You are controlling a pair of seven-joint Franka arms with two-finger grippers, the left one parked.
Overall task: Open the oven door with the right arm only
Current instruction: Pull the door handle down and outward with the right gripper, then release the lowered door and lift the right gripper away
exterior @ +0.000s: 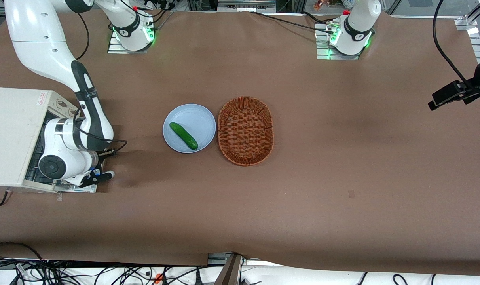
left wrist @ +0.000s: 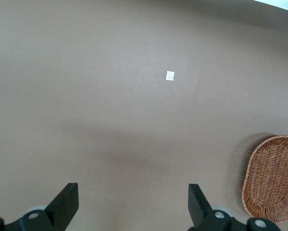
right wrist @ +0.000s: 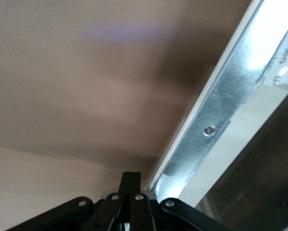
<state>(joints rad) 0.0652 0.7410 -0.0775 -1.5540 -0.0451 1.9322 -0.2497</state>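
At the working arm's end of the brown table [exterior: 342, 190], the oven door [exterior: 79, 189] seems to lie folded down flat in front of the cream-white toaster oven [exterior: 10, 134], though the arm covers most of it. Its shiny metal inner frame [right wrist: 221, 120] crosses the right side of the right wrist view. Just above it sits the right arm [exterior: 71, 130], its black gripper [exterior: 103, 175] low over the door's edge, fingers [right wrist: 129, 185] pressed together on nothing (they meet flat). Mid-table, a cucumber [exterior: 183, 135] lies on a blue plate [exterior: 202, 118], beside a wicker basket [exterior: 245, 130].
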